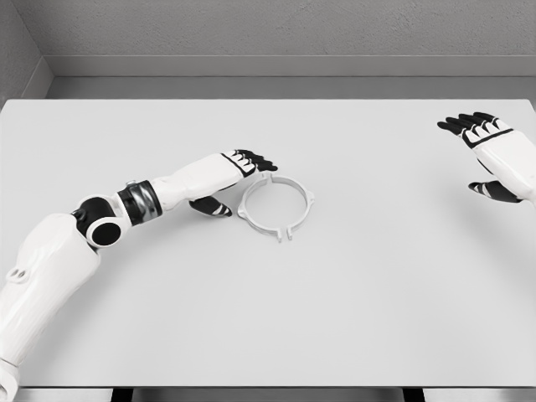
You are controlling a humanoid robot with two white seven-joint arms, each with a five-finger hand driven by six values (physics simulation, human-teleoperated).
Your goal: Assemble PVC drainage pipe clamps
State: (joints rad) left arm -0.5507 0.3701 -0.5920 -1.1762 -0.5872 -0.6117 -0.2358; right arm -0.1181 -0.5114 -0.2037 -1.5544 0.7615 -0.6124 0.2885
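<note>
**Left hand at the rim of the clamp ring, right hand idle at the table's edge**

We see a pale grey, round plastic pipe clamp ring [276,204] lying flat on the wide white table [335,301], near the middle. The ring is an open hoop with small lugs sticking out around its outer edge, one at the right side and a pair at the lower right, where a narrow split seems to break the hoop. We can see bare table through its centre.

Our left hand [237,177], white with black fingers, comes in from the lower left on a long white arm with a black elbow joint. It lies just beside the ring on the ring's left. The black fingers [256,161] stretch out over the upper left part of the rim, and the thumb [211,207] points down at the lower left, just outside the hoop. The fingers are spread and extended and grip nothing; we cannot tell whether the fingertips touch the rim or sit just above it.

Our right hand [494,155] shows at the far right, well apart from the ring. Its fingers are loosely extended, the thumb is held apart below them, and it holds nothing.

Behind the table runs a plain grey wall [268,29].
</note>
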